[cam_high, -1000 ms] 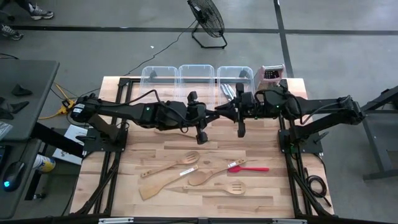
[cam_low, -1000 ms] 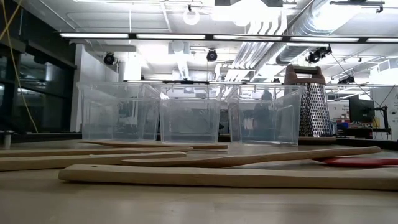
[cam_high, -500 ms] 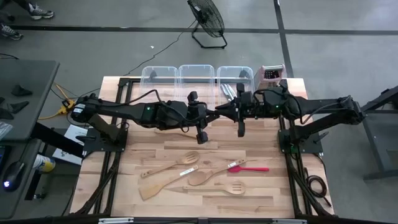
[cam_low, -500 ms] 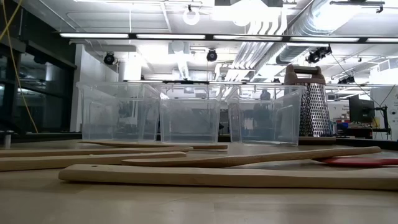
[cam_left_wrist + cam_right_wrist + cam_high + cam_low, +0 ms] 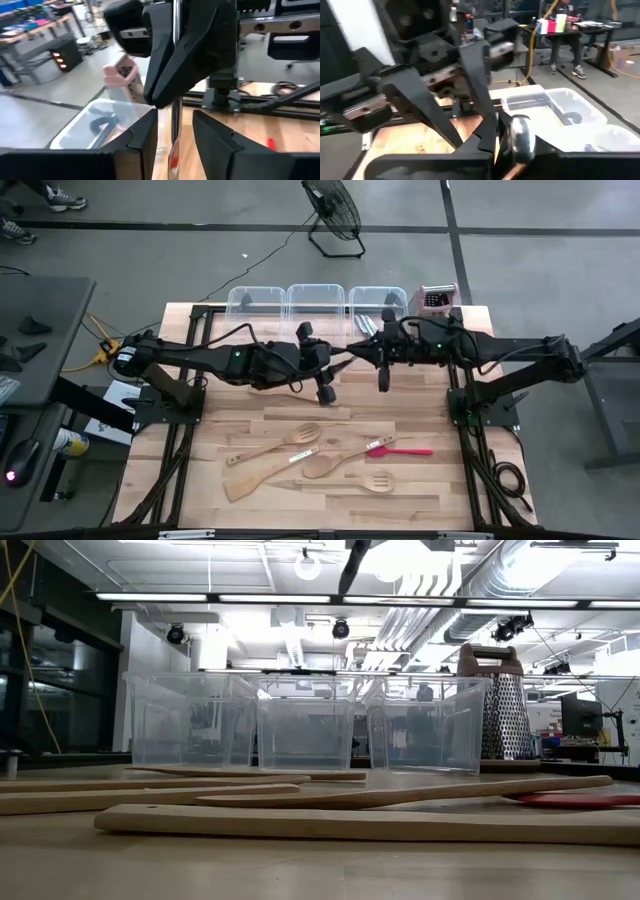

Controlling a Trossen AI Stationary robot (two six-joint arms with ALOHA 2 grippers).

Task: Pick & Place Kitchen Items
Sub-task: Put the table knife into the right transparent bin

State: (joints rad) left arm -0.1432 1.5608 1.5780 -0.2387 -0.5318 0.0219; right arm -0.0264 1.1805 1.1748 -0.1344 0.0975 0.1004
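Front edge: wooden spoons (image 5: pixel 275 448) and red spatula (image 5: pixel 400 451) lie flat.
Above back centre: slim silver utensil (image 5: pixel 176 30), type unclear, ends cut off.
Right gripper (image 5: pixel 357 351) clamped on utensil.
Left gripper (image 5: pixel 175 120) fingers apart, flanking it.
Back edge: tubs (image 5: pixel 318 302), contents partly hidden.

Count from the high view:
- 3 clear tubs along the far edge: left tub (image 5: pixel 256 302), middle tub (image 5: pixel 316 301), right tub (image 5: pixel 377 301); silver metal pieces in the right one, number unreadable.
- 1 box grater (image 5: pixel 436 298), far right.
- 4 wooden utensils near side: long spoon (image 5: pixel 273 446), flat spatula (image 5: pixel 266 474), short spoon (image 5: pixel 337 463), slotted spatula (image 5: pixel 364 482).
- 1 red spatula (image 5: pixel 399 449).
- 2 arms.
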